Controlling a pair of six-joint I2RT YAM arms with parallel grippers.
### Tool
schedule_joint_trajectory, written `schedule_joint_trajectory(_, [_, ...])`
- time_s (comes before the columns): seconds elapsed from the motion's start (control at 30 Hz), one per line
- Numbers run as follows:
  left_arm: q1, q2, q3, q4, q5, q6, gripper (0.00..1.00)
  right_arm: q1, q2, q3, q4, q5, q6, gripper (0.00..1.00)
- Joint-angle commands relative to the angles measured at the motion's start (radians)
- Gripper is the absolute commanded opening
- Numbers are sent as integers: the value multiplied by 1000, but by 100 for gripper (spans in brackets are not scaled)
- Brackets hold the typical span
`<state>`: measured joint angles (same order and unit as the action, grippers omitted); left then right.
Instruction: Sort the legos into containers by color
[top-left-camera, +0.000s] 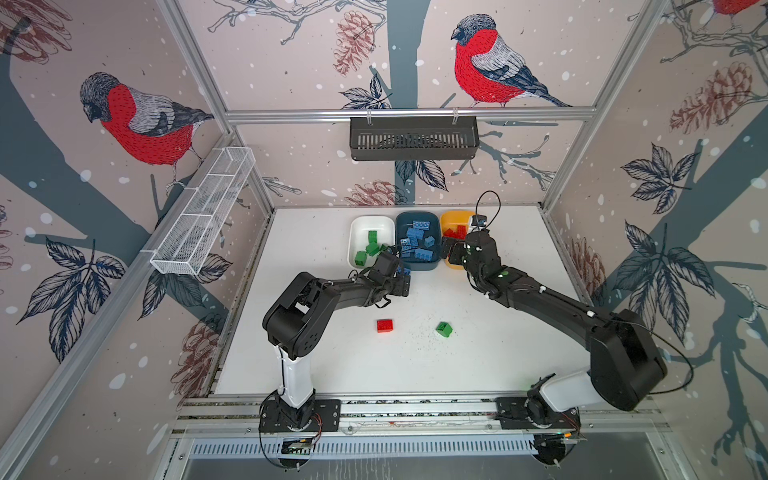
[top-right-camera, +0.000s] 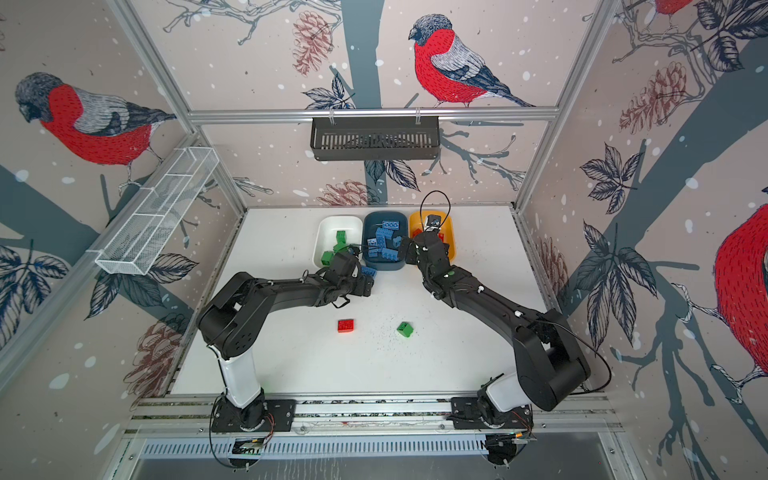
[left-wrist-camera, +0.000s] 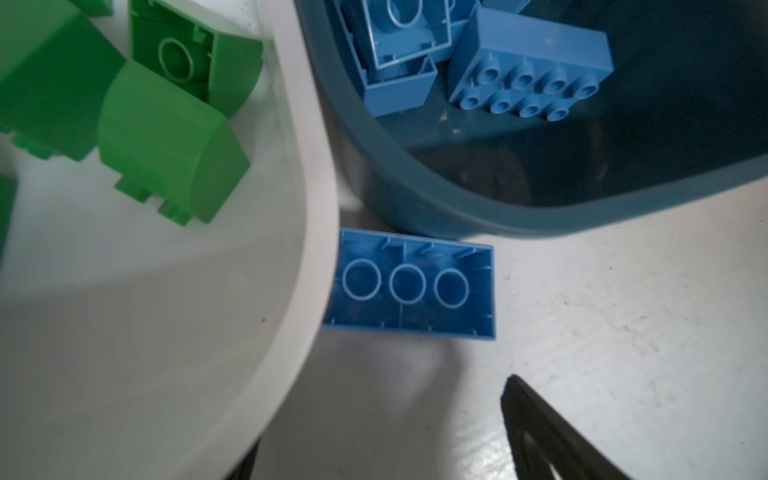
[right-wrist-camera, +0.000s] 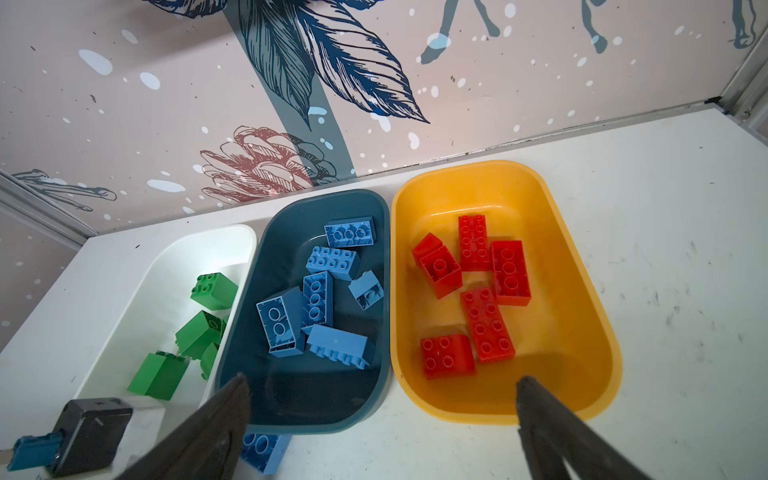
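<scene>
A blue lego (left-wrist-camera: 409, 286) lies hollow side up on the table, against the near rims of the white container (left-wrist-camera: 316, 208) and the teal container (left-wrist-camera: 457, 216). My left gripper (left-wrist-camera: 382, 453) hovers open just short of it, holding nothing; one finger (left-wrist-camera: 540, 436) shows and the white rim hides the other. Green legos (right-wrist-camera: 214, 291) lie in the white container (right-wrist-camera: 232, 237), blue legos (right-wrist-camera: 332, 259) in the teal (right-wrist-camera: 324, 195), red legos (right-wrist-camera: 486, 324) in the yellow (right-wrist-camera: 478, 166). My right gripper (right-wrist-camera: 382, 415) hangs open and empty over the teal and yellow near rims. A red lego (top-left-camera: 385, 325) and a green lego (top-left-camera: 444, 329) lie loose mid-table.
A black slotted basket (top-left-camera: 413, 139) hangs on the back wall and a white wire-mesh tray (top-left-camera: 203, 216) on the left wall. The containers stand in a row along the back wall. Both arms' bases sit on the front rail (top-left-camera: 415, 409).
</scene>
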<state>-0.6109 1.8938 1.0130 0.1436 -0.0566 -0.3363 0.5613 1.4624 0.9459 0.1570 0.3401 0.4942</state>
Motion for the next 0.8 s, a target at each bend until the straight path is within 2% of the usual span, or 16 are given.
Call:
schedule_joint_trajectory(0.0, [-1, 18, 22, 17, -24, 26, 89, -1, 2, 6, -15, 26, -1, 100])
schedule_joint_trajectory(0.5, [-26, 90, 90, -22, -80, 61, 84, -1, 15, 12, -30, 22, -4, 100])
schedule_joint_trajectory(0.77, [-34, 89, 98, -47, -100, 49, 65, -3, 17, 8, -36, 20, -5, 100])
